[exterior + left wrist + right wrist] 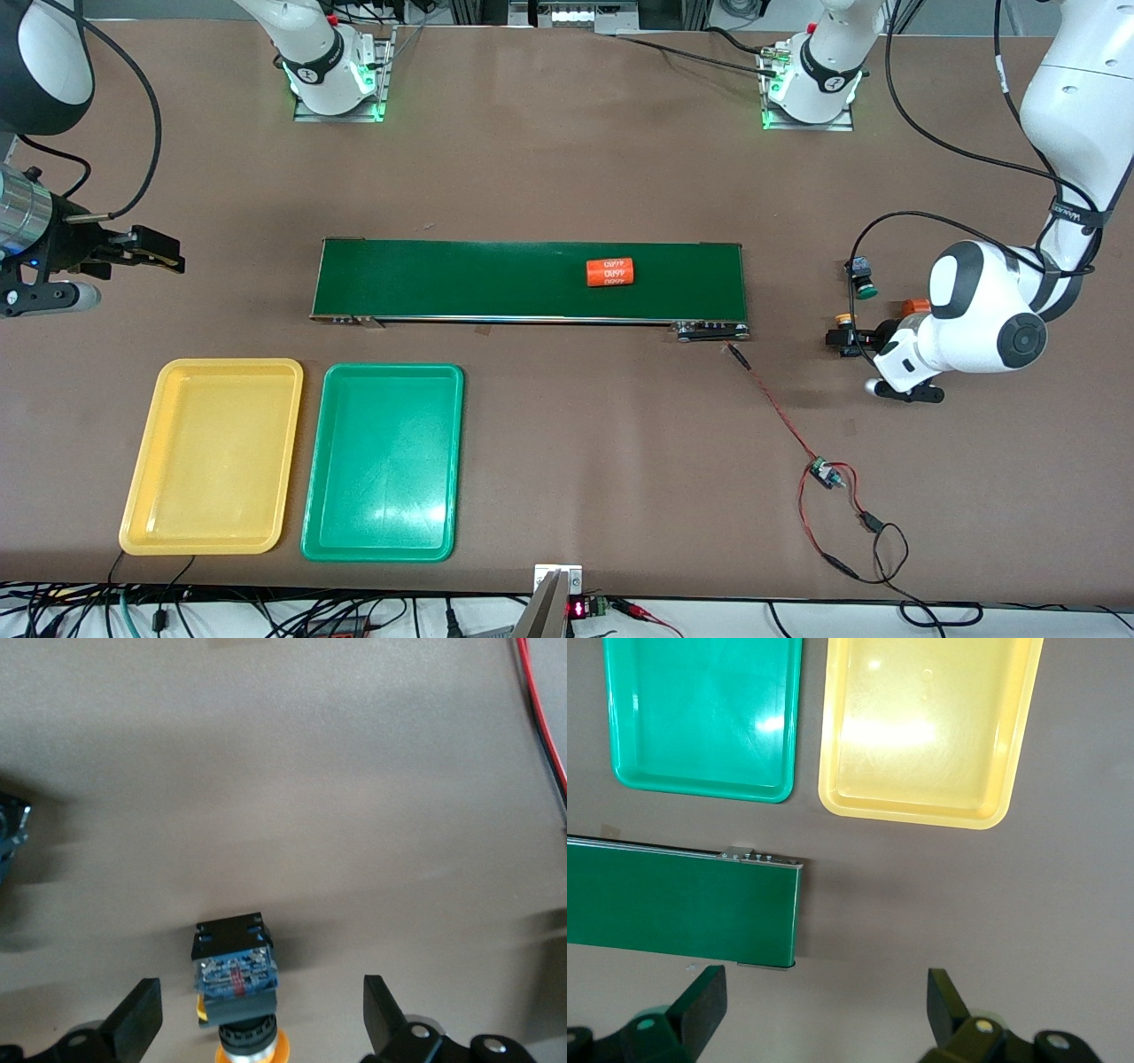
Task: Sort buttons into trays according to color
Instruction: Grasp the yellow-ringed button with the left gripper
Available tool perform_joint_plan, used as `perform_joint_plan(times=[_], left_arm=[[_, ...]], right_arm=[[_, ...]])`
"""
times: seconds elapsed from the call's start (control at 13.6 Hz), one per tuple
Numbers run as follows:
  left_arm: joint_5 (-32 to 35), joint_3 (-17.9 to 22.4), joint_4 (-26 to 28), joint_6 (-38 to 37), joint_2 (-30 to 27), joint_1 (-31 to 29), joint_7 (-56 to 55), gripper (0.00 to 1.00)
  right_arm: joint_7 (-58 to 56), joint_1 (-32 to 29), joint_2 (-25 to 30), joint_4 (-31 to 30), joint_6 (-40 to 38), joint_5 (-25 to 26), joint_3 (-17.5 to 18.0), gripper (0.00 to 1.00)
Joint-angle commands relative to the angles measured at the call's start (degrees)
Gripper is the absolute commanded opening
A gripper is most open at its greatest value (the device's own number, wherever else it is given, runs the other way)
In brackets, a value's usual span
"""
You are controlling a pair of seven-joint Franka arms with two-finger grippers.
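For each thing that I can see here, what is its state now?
Yellow tray: empty.
Green tray: empty.
Conveyor belt: carries one orange cylinder, lying on its side.
Yellow button: on the table, not gripped.
Green button: on the table.
Left gripper: open, around the yellow button.
Right gripper: open, empty.

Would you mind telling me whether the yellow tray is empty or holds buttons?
Empty: the yellow tray shows only bare, glossy floor in the front and right wrist views.

Two glossy white arms, black joint bands and round grey end caps, green-lit bases on metal plates, looping black cables, black fingers [137, 1020], silver cylindrical wrist fitting on right arm
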State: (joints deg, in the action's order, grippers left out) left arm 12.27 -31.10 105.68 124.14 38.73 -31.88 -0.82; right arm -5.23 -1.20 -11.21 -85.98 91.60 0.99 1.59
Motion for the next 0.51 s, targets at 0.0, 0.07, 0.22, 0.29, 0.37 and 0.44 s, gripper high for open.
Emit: perform_joint_plan(times=[0.0,0.07,0.22,0.29,0.37,0.44], left_arm=[[0.2,-0.4,4.8,4.2,-2.3,-1.8,-0.2,1.00],[0.2,-0.4,4.9,4.3,-2.3,-1.8,-0.3,1.00],[0.2,-0.4,4.9,4.2,-2.3,-1.7,-0.2,0.85],[0.2,-0.4,5.0,4.2,-2.3,-1.7,-0.1,0.73],[0.5,-0.4,5.0,4.1,-2.6,-1.6,0.0,0.58],[1.2,-0.4,5.1,3.9,-2.8,-1.3,0.1,0.43]], right_arm=[[-0.9,0.1,-0.1,1.0,-0.9,0.6,0.1,1.00],[-1.0,0.0,-0.1,1.0,-0.9,0.7,0.1,1.00],[-0.9,0.1,-0.1,1.0,-0.9,0.6,0.1,1.00],[-0.9,0.1,-0.1,1.0,-0.9,0.7,0.1,1.00],[-0.9,0.1,-0.1,1.0,-0.9,0.7,0.1,1.00],[-1.0,0.1,-0.1,1.0,-0.9,0.7,0.1,1.00]])
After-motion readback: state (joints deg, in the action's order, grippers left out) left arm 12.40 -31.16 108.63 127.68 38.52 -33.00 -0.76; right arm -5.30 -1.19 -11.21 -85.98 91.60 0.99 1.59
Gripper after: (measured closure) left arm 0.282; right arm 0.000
